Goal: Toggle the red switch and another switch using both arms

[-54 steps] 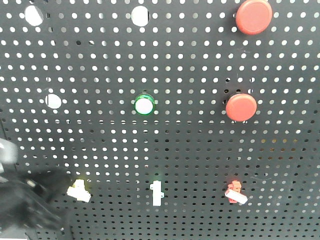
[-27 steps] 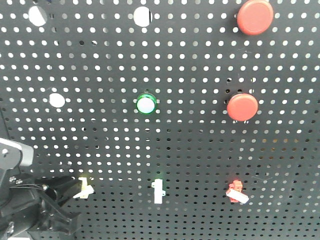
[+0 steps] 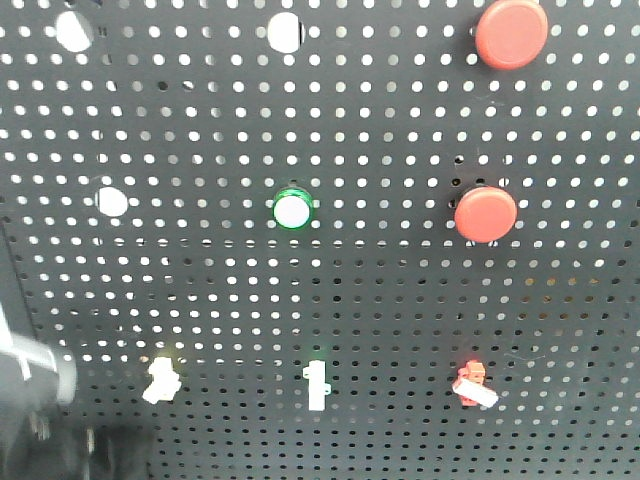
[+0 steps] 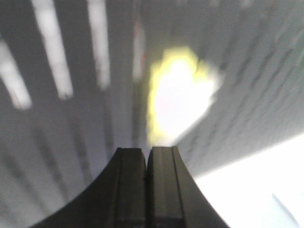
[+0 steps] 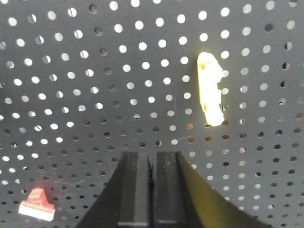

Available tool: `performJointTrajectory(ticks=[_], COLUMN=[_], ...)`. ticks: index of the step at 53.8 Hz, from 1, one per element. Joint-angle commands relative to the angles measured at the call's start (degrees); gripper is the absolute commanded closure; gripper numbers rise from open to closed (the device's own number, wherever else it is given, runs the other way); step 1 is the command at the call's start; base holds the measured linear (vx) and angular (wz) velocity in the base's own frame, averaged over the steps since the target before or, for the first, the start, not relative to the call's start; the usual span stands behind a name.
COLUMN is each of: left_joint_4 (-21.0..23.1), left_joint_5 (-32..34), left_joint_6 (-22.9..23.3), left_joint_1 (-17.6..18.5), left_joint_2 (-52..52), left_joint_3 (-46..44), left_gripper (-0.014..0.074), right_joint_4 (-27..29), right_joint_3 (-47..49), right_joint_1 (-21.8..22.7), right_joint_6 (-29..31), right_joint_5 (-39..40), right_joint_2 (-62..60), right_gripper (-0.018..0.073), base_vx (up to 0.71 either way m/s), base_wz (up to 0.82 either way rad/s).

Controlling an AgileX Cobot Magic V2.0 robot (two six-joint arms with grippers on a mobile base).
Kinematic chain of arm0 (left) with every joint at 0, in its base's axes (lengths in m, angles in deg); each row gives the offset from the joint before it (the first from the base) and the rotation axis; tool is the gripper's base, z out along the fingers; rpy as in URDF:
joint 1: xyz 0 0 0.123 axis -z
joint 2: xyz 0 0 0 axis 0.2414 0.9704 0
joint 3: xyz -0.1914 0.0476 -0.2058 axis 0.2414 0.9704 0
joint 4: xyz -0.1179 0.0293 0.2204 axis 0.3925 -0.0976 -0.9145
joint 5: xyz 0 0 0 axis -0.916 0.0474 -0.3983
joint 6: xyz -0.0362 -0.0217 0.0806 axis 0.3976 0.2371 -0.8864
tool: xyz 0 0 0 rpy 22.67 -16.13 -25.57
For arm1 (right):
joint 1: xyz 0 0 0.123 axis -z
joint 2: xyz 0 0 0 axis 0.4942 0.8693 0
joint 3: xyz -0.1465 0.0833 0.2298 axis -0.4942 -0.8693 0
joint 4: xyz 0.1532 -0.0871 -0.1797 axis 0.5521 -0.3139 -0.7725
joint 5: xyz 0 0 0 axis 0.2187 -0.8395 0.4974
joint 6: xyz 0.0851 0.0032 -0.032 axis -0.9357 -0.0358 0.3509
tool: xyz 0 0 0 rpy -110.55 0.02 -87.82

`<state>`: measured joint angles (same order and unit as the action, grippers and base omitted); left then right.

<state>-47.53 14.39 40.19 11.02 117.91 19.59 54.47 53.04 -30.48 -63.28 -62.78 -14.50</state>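
A big black board (image 3: pixel 200 290) full of holes is seen. The left pincer (image 4: pixel 146 153) is pressed together, close to a blurry yellow-white blob. That blob is likely the yellow switch (image 3: pixel 162 380), found at the lower left of the front view. The right pincer (image 5: pixel 151 156) is pressed together too. The red switch (image 3: pixel 472 384) is found at the lower right. Both levers look small, light and stiff. They should be pushed at the white tip, not pinched.

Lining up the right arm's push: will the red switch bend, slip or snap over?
The red switch looks like rigid plastic fixed to the pegboard, so its base likely won't shift; only its short white lever should pivot, probably with a snap. The lever is small and smooth, so the shut right gripper could slide off unless centred.
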Motion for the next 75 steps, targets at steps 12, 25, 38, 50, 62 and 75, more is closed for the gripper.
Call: performJointTrajectory(ticks=[12, 25, 38, 50, 62, 75], left_joint_4=[0.4, 0.12, 0.34, 0.34, 0.29, 0.34], left_joint_5=[3.96, 1.59, 1.69, 0.69, -0.99, -0.95], left_joint_6=[0.98, 0.76, 0.88, 0.94, 0.94, 0.94], left_joint_1=[0.41, 0.41, 0.41, 0.41, 0.41, 0.41], left_joint_2=[-6.16, -15.9, -27.5, -35.17, -36.51, -36.51], left_joint_3=[-1.41, -0.84, 4.33, 8.17, 8.3, 8.3], left_gripper=[0.0594, 0.0594, 0.0594, 0.0594, 0.0594, 0.0594], right_joint_4=[3.28, 17.4, 55.32, 80.12, 81.32, 81.69], right_joint_3=[1.8, 1.8, 1.8, 1.8, 1.8, 1.8], right_joint_1=[0.41, 0.41, 0.41, 0.41, -5.06, -11.23], right_joint_6=[-0.22, 14.06, 58.13, 78.81, 82.13, 83.69], right_joint_5=[5.09, 4.02, -5.66, -10.8, -16.88, -7.39], right_joint_2=[0.57, 0.62, 5.68, 16.29, 25.75, 27.95], right_gripper=[0.0566, 0.0566, 0.0566, 0.0566, 0.0566, 0.0566], base_vx=[0.0, 0.0, 0.0, 0.0, 0.0, 0.0], base_wz=[0.0, 0.0, 0.0, 0.0, 0.0, 0.0])
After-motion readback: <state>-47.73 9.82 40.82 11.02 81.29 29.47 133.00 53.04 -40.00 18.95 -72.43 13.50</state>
